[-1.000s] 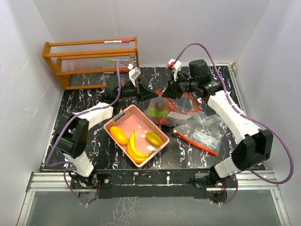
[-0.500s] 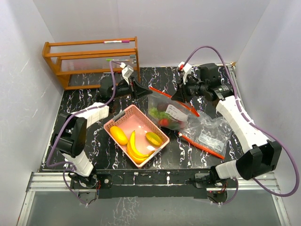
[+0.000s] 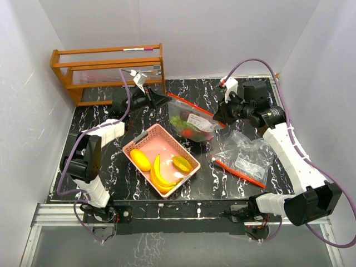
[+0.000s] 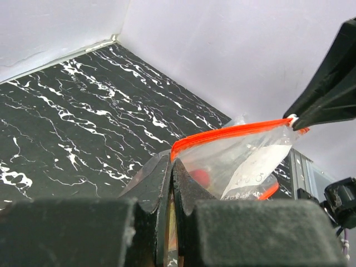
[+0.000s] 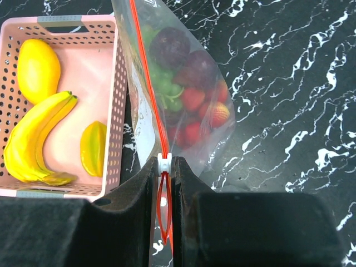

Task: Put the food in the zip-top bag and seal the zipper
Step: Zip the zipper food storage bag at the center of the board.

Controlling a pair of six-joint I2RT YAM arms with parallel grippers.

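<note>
The zip-top bag (image 3: 192, 123) hung at 12 o'clock over the table (image 3: 111, 183). The left claw (image 3: 162, 100) pinched its zipper end and the right claw (image 3: 218, 115) pinched the white slider (image 5: 163, 162). Red and green pieces were inside. The banana bunch (image 3: 158, 174) and the mango (image 3: 140, 160) lay in the pink basket (image 3: 146, 135), so we judged the task half done. We could not read the bag's white label (image 3: 196, 119).
</note>
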